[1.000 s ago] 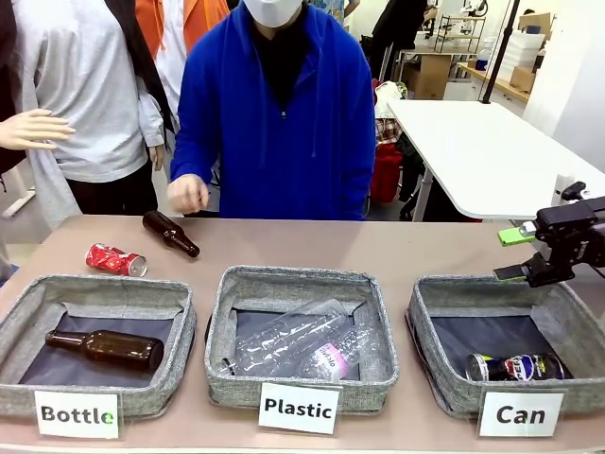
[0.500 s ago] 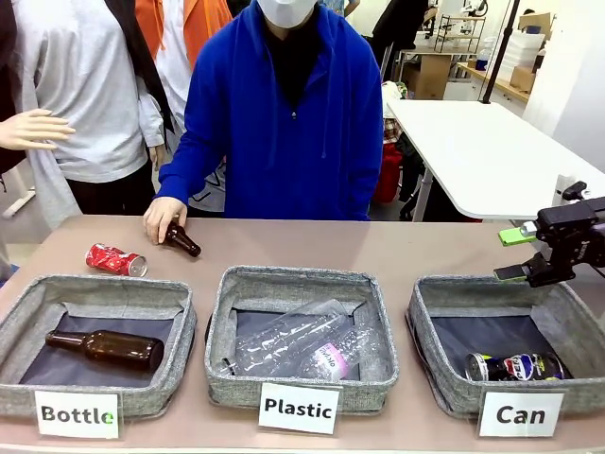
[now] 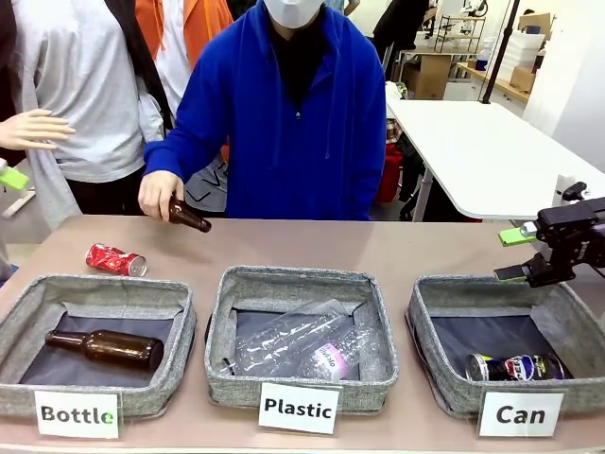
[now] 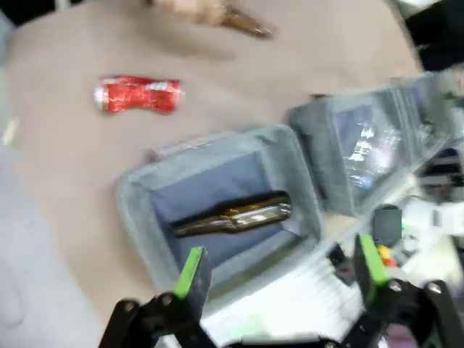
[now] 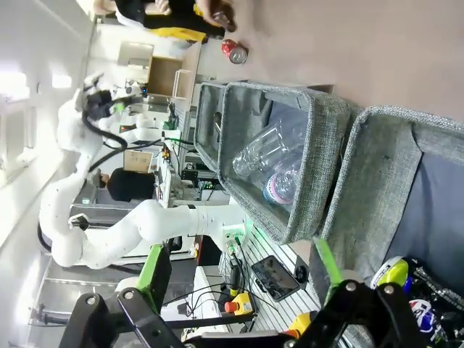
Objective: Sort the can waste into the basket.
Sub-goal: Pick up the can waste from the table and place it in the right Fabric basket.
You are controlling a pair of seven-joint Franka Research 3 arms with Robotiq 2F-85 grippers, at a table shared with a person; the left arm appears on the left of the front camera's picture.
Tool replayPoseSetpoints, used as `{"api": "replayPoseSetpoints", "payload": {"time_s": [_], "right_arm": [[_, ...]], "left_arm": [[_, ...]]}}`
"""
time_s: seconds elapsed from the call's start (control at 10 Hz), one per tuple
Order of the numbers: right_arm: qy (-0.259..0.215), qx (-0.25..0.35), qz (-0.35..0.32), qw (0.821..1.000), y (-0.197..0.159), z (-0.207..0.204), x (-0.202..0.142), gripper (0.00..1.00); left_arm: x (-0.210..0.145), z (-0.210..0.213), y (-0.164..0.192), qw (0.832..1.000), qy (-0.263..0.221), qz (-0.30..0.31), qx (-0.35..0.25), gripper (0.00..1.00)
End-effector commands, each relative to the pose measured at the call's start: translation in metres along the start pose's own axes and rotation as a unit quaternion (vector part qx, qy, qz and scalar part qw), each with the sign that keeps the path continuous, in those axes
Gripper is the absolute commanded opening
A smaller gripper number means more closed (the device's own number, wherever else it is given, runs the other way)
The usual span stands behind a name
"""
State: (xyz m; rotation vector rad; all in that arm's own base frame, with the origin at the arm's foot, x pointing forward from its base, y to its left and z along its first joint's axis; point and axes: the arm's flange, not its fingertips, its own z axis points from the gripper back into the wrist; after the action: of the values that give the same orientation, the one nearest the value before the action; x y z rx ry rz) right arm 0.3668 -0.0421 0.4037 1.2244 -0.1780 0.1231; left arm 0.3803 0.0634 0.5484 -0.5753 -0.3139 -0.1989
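A crushed red can [image 4: 138, 95] lies on the tan table [image 4: 72, 167] at 10 o'clock, well apart from the grey basket [image 4: 210, 141] at centre, which holds a brown bottle [image 4: 232, 216]. A second basket [image 4: 330, 167] sits at 3 o'clock, and a person's hand [image 4: 192, 7] grips another bottle [image 4: 246, 22] at 12. At 6 o'clock the left gripper [image 4: 281, 267] has its green-padded fingers spread, with nothing between them.

crushed can [image 3: 115, 259]: red, white lettering | second crushed can [image 3: 518, 367]: dark, blue-white markings | Can-labelled basket [image 3: 463, 285]: grey fabric, dark lining, white label | glass bottle [image 3: 106, 347]: brown | table [image 3: 397, 248]: tan | person's jacket [image 3: 284, 132]: blue
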Motion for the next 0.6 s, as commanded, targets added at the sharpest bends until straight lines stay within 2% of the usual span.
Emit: {"api": "replayPoseSetpoints", "payload": {"time_s": [0.0, 0.1, 0.2, 0.3, 0.4, 0.5], "right_arm": [[0.004, 0.001, 0.010, 1.000, 0.000, 0.005, 0.001, 1.00], [0.004, 0.001, 0.010, 1.000, 0.000, 0.005, 0.001, 1.00], [0.004, 0.001, 0.010, 1.000, 0.000, 0.005, 0.001, 1.00], [0.004, 0.001, 0.010, 1.000, 0.000, 0.005, 0.001, 1.00], [0.004, 0.001, 0.010, 1.000, 0.000, 0.005, 0.001, 1.00], [0.004, 0.001, 0.010, 1.000, 0.000, 0.005, 0.001, 1.00]], "left_arm": [[0.051, -0.025, 0.039, 0.990, 0.093, 0.060, 0.088, 1.00], [0.060, -0.037, 0.044, 0.986, 0.108, 0.061, 0.114, 1.00], [0.052, -0.024, 0.039, 0.994, 0.092, 0.030, 0.054, 1.00], [0.025, 0.026, 0.038, 1.000, 0.016, 0.007, 0.009, 1.00], [-0.035, 0.096, 0.038, 0.996, -0.082, -0.005, -0.034, 1.00], [-0.102, 0.147, 0.049, 0.984, -0.164, -0.009, -0.071, 1.00]]}}
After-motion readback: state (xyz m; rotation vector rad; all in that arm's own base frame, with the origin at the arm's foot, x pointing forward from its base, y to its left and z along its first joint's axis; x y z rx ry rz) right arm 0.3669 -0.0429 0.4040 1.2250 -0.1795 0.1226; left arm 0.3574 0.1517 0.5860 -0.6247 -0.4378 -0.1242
